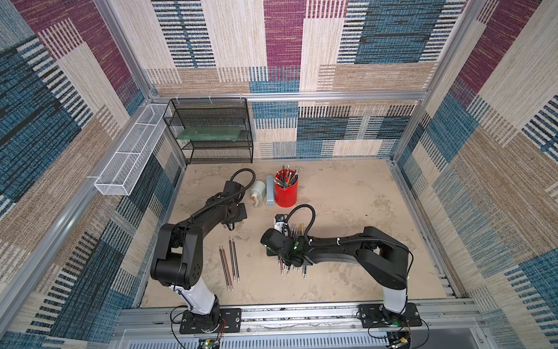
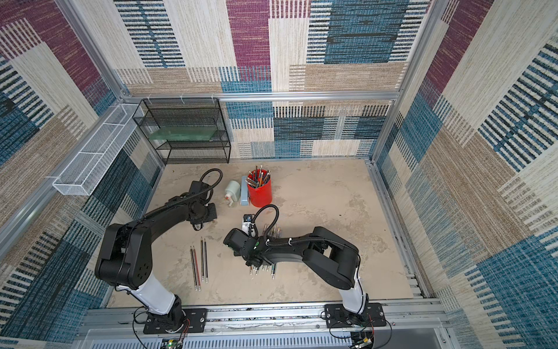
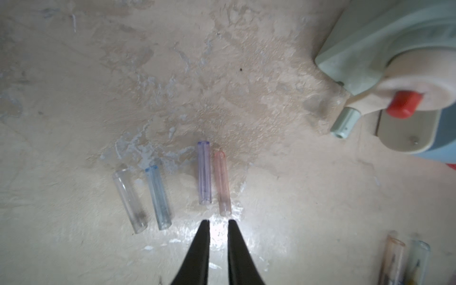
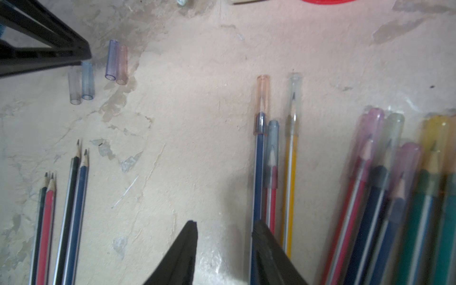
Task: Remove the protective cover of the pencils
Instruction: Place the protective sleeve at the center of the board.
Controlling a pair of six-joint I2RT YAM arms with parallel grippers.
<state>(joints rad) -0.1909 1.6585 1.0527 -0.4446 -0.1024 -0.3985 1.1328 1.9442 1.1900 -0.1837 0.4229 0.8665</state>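
Observation:
Several bare pencils lie side by side at left. Several clear tinted covers lie loose on the table beyond their points. My left gripper hovers just short of the pink cover, its jaws a narrow gap apart with nothing between. Capped pencils lie under my right arm. My right gripper is open low over the table, and a blue pencil with an orange cover runs along the inner edge of one finger.
A red cup full of pencils stands at the back, with a pale green sharpener and a blue-grey block beside it. A black mesh shelf and a white wire basket line the back left.

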